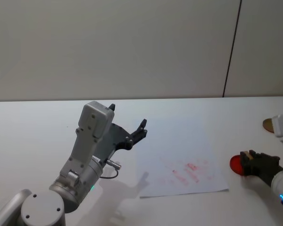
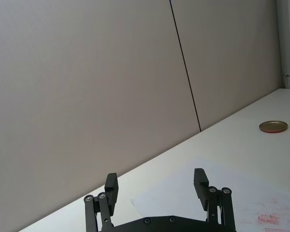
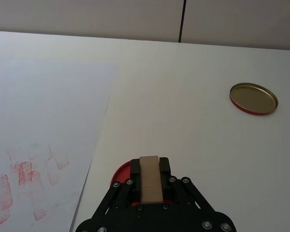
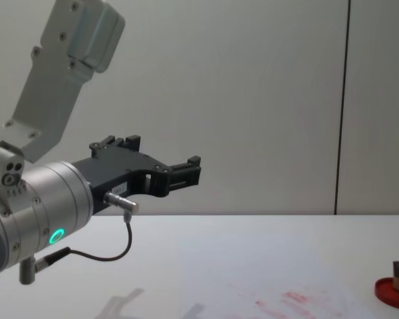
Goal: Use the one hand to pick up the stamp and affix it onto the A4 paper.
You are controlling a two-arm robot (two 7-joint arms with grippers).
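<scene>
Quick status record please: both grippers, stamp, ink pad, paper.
right gripper: shut on the stamp, right of the A4 paper
stamp: over the ink pad; contact unclear
ink pad: red, on the table beside the A4 paper's right edge
A4 paper: flat, red smudges on it
left gripper: open, raised, left of the A4 paper, idle
lid: gold, beyond the ink pad

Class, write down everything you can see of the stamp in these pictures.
The stamp is a small tan rectangular block, wood by its look, plain on top. The right gripper is shut on it, a black finger against each side. It sits over the red ink pad; whether its underside touches the pad is hidden. It is clear of the A4 paper, which bears red marks.
</scene>
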